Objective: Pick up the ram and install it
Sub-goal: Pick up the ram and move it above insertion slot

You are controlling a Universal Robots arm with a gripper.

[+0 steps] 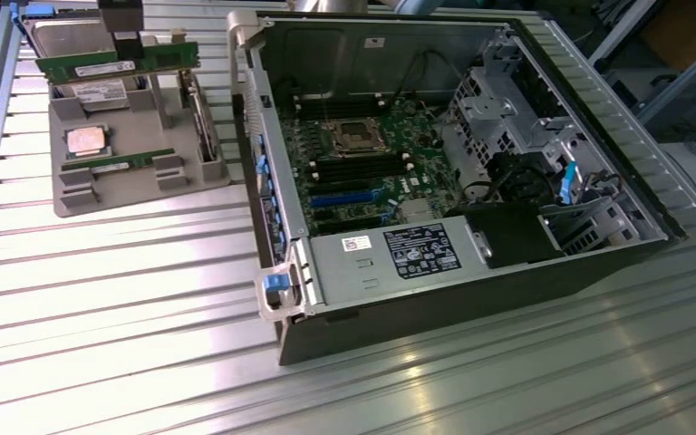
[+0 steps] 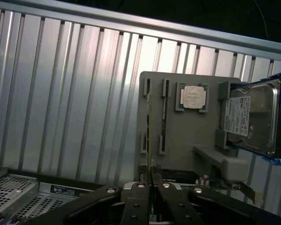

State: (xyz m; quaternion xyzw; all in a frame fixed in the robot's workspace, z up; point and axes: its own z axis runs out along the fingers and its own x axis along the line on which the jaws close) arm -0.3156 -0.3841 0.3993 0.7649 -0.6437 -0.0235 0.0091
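The black gripper (image 1: 127, 43) is shut tight on the long, thin green ram (image 1: 88, 66); both are over the gray tray (image 1: 130, 186) on the ribbed metal table (image 1: 142, 299).

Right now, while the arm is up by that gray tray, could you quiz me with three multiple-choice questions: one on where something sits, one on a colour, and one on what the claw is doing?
1. Where does the gray tray stand relative to the open computer case?
A) on the exterior view's left of it
B) inside it
C) on the exterior view's right of it

2. What colour is the ram at the gripper?
A) red
B) green
C) white

3. What is the gripper doing?
A) open, holding nothing
B) shut on a screwdriver
C) shut on the ram

Answers:
1 A: the tray sits apart from the case on that side.
2 B: its board is plainly green.
3 C: in the wrist view the fingers pinch the stick's thin edge.
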